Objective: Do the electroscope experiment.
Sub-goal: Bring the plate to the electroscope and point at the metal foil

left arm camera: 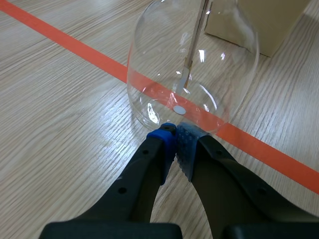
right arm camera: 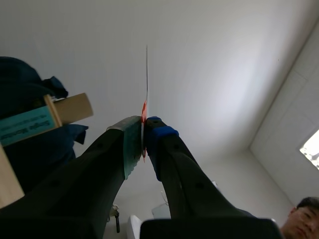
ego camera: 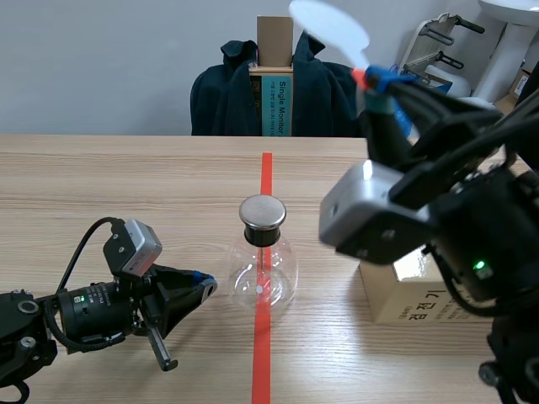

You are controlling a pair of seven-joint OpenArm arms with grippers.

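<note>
**A:** Status of the left end effector (left arm camera: 175, 137)?

**B:** Closed on nothing, with its two pads pressed together. It lies low over the desk (left arm camera: 60, 99), tips right at the foot of the glass bulb of the electroscope (left arm camera: 149, 74). I cannot tell whether they touch the glass.

**A:** And the right end effector (right arm camera: 143, 134)?

**B:** Raised high, clamped on the orange-red base of a white paddle (right arm camera: 146, 69). The paddle stands up from between the pads, edge-on in the wrist view.

**A:** Where does the electroscope sit?

**B:** Upright on the desk, on the orange-red tape line (ego camera: 266, 168). A round metal cap (ego camera: 263, 212) tops a black stopper (ego camera: 261, 237), and a rod (left arm camera: 192, 50) hangs inside the bulb.

**A:** Anything around it?

**B:** A cardboard box (ego camera: 404, 299) is near it on the right arm's side. Past the desk's far edge hangs a dark jacket (ego camera: 223, 93).
</note>
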